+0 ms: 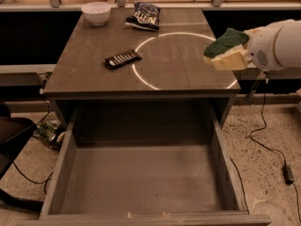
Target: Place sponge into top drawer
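The sponge (225,42), pale yellow foam with a dark green layer on top, is held in the air in my gripper (231,55). The gripper reaches in from the right on a white arm (277,45). It hovers over the right edge of the grey cabinet top (174,69), behind the drawer. The top drawer (67,149) is pulled out wide towards the camera, a shallow grey wood-grain box with nothing lying in it. The sponge is above and behind the drawer's right rear corner.
On the cabinet top stand a white bowl (96,12) and a blue snack bag (144,16) at the back, and a black remote-like bar (122,58) left of centre. A black cable (263,142) with an adapter (288,173) lies on the floor at right. Dark objects (14,135) sit at left.
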